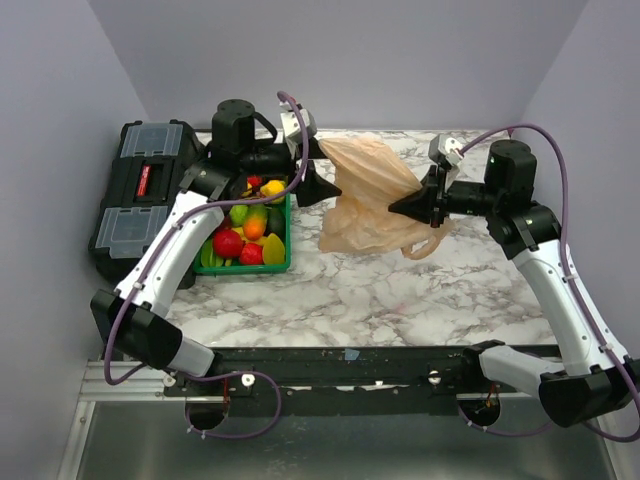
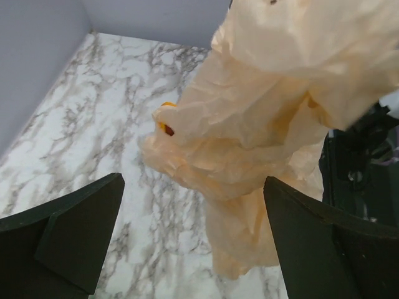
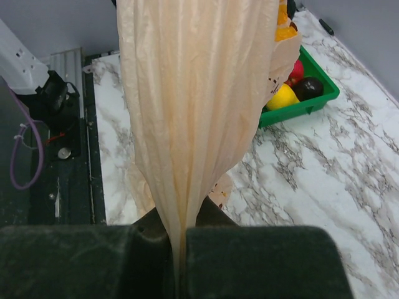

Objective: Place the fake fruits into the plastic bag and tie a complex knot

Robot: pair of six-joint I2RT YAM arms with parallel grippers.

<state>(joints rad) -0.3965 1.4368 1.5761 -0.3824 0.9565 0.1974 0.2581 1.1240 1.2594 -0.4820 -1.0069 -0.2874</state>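
The plastic bag (image 1: 370, 195) is pale peach-orange and crinkly, and hangs lifted over the middle of the marble table. My right gripper (image 1: 412, 206) is shut on a gathered strip of it; in the right wrist view (image 3: 177, 233) the plastic (image 3: 193, 106) runs taut out from between the jaws. My left gripper (image 1: 330, 187) is open beside the bag's left side; in its wrist view (image 2: 193, 184) the jaws stand wide apart and the bag (image 2: 274, 124) hangs just ahead, not gripped. The fake fruits (image 1: 247, 228) lie in the green tray (image 1: 285, 250), also in the right wrist view (image 3: 290, 93). No knot shows.
A black toolbox (image 1: 140, 195) stands at the far left beside the tray. The marble table (image 1: 400, 300) has grey walls on three sides. A black rail (image 1: 350, 360) with both arm bases runs along the near edge.
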